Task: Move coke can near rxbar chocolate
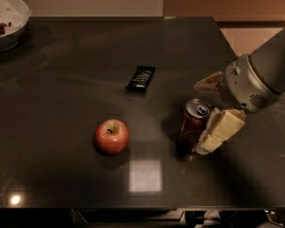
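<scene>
The coke can (194, 125) stands upright with the gripper (201, 117) at its right, fingers spread wide. One pale finger is just beside the can's near side and the other behind its top, seemingly to take the can between them, though contact is hard to judge. The rxbar chocolate (141, 78) lies flat well apart from the can, up and to its left, while the apple (112, 137), left of the can, sits off that line.
</scene>
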Robot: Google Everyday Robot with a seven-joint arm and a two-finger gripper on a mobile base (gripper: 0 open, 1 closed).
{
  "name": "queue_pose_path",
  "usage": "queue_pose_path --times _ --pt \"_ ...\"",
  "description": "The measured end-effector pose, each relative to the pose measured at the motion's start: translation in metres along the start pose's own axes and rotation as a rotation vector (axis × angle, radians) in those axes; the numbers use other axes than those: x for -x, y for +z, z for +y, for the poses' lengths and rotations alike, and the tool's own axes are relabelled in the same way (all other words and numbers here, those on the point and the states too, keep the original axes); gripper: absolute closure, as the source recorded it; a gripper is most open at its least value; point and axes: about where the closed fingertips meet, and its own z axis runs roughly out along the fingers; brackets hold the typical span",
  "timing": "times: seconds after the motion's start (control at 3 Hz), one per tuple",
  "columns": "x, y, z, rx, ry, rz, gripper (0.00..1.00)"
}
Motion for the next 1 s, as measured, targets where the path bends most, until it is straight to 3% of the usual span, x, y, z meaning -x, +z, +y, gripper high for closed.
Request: queue_pose_path --times 0.67,1.0 --pt "0.006 0.009 -0.001 0.020 -0.009 -0.014 0.61" --pt "0.022 0.004 -0.015 0.003 -0.030 -0.028 0.85"
